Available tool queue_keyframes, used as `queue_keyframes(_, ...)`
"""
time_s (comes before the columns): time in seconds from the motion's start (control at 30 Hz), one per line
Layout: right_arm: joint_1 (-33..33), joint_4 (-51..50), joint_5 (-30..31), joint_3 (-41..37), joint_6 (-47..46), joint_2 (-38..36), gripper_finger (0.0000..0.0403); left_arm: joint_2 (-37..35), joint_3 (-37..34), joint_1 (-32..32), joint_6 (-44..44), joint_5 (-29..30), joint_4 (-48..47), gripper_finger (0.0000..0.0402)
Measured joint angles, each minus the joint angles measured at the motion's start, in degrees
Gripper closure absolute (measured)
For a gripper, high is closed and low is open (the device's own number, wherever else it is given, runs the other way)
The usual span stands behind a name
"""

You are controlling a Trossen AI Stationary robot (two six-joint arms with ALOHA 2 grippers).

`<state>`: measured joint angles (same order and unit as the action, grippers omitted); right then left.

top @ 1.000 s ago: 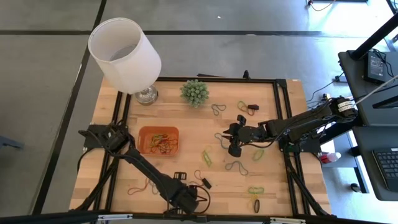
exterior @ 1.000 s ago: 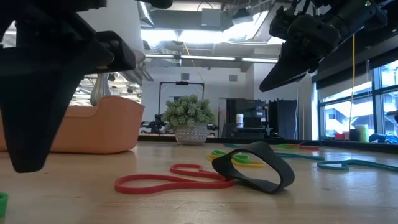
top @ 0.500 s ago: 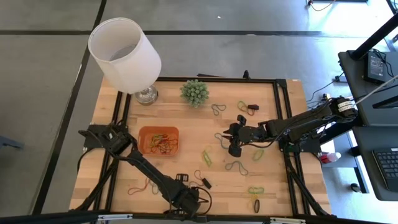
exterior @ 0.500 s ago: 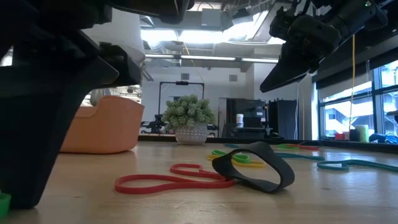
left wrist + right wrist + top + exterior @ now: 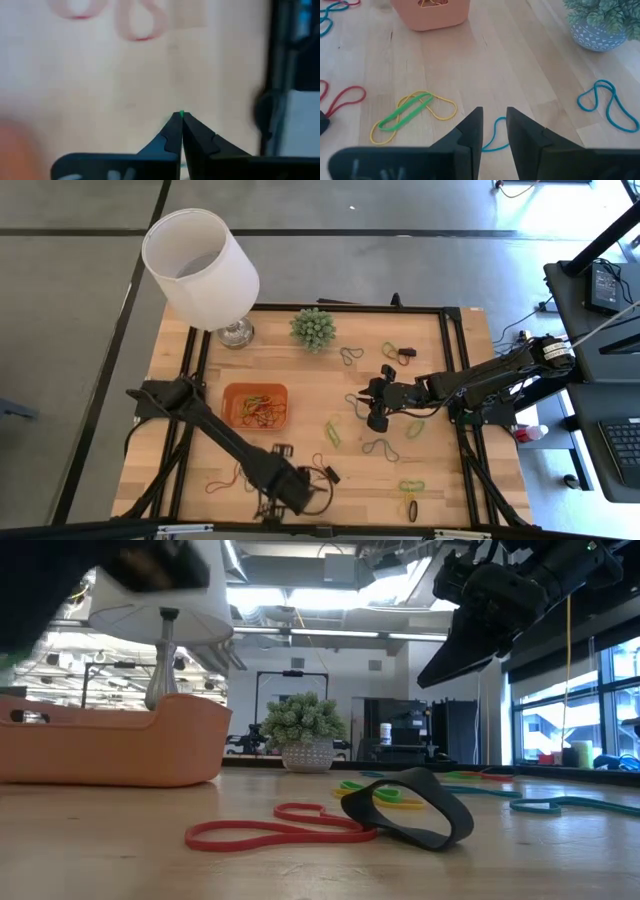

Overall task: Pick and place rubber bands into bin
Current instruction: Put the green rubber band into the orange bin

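High view: lamp and plant at far edge; bin w/ bands left of centre, long axis across table. Left gripper near front edge.

Low view: red band flat, black band on edge.

Left wrist: fingers clenched on green bit (tiny).

Right wrist: right gripper parted, empty, above blue band.

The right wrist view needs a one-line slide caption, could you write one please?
Right pincer open above a blue band, green and yellow bands alongside, orange bin beyond.

Even, bright daylight overhead; ceiling lights glare in low view. Left wrist view heavily blurred; bench washed out.
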<state>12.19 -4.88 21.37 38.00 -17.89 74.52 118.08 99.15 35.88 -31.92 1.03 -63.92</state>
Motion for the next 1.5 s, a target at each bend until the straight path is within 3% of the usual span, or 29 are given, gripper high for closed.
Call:
queue_keyframes(0.3,0.0,0.8,0.0,0.0,0.1,0.0,0.0313,-12.5,0.1,-4.6,-0.5,15.7,-20.6,0.0399)
queue_keyframes(0.47,0.0,0.8,0.0,0.0,0.1,0.0,0.0313,-14.6,-2.8,-10.9,0.3,20.0,-26.2,0.0399)
queue_keyframes(0.57,0.0,0.8,0.0,0.0,0.0,0.0,0.0313,-15.9,-7.3,-15.3,4.6,19.9,-22.6,0.0399)
queue_keyframes(0.73,0.0,0.3,0.0,0.0,-0.7,0.0,0.0313,-17.9,-18.7,-21.7,12.5,14.1,-11.5,0.0399)
queue_keyframes(1.0,0.4,-1.0,0.0,0.0,-3.1,0.0,0.0313,-26.5,-37.9,-27.5,13.9,9.6,4.4,0.0399)
queue_keyframes(1.2,1.4,-0.7,0.0,0.0,-2.7,0.9,0.0313,-33.6,-47.8,-29.1,10.2,9.5,16.8,0.0399)
queue_keyframes(1.37,1.3,-1.1,0.0,0.0,-2.2,1.2,0.0313,-35.4,-51.0,-29.0,4.0,6.4,19.5,0.0391)
queue_keyframes(1.5,1.3,-0.5,0.0,0.0,-1.3,1.2,0.0313,-35.5,-51.9,-28.7,-0.5,4.8,19.4,0.0358)
